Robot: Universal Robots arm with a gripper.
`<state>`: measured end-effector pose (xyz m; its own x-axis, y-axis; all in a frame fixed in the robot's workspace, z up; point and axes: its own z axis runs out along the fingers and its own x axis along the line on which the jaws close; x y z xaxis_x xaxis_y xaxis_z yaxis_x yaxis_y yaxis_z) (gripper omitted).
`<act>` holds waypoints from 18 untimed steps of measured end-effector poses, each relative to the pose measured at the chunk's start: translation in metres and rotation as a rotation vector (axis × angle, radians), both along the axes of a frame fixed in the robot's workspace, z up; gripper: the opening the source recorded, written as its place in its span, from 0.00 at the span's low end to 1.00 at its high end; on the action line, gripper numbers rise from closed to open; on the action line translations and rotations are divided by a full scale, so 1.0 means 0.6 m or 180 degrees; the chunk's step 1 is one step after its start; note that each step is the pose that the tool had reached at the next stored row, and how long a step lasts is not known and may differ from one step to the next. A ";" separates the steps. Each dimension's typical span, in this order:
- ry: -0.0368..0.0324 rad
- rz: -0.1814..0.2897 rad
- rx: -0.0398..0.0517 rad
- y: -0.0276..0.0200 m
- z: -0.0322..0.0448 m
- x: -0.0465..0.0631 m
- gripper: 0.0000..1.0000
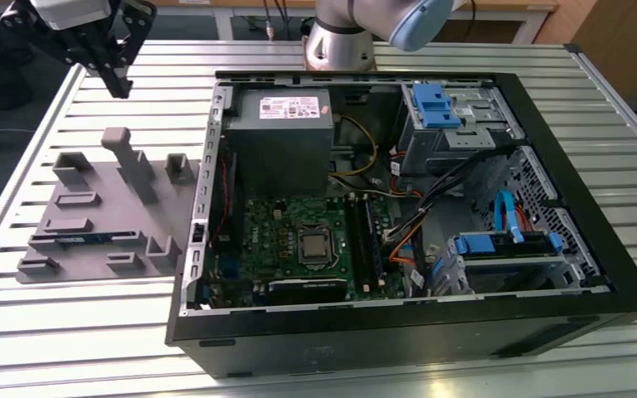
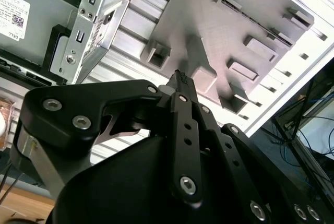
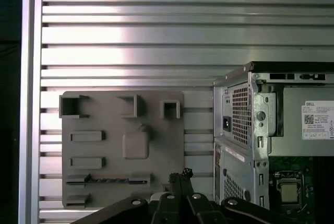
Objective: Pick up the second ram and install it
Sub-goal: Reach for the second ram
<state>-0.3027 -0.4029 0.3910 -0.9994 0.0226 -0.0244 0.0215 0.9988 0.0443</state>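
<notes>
Black jointed gripper [image 3: 181, 174], fingers pressed together, empty, above ribbed aluminium table [image 3: 130, 36]. Thin dark-blue ram [image 3: 107, 180] below it, untouched, seated in a long slot of matte grey plastic tray [image 3: 107, 151].

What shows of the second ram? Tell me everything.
The second ram is a slim, long, dark stick, bluish in the exterior view, with small chips along it. It sits in a long slot of the grey holder tray, between two end blocks, beside the computer case. The hand hangs clear of it.
</notes>
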 end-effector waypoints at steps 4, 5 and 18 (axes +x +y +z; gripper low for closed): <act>0.0000 0.0000 0.0000 -0.0017 0.000 -0.007 0.11; 0.0000 0.0000 0.0000 -0.0025 -0.001 -0.009 0.11; 0.0000 0.0000 0.0000 -0.0124 -0.001 -0.049 0.11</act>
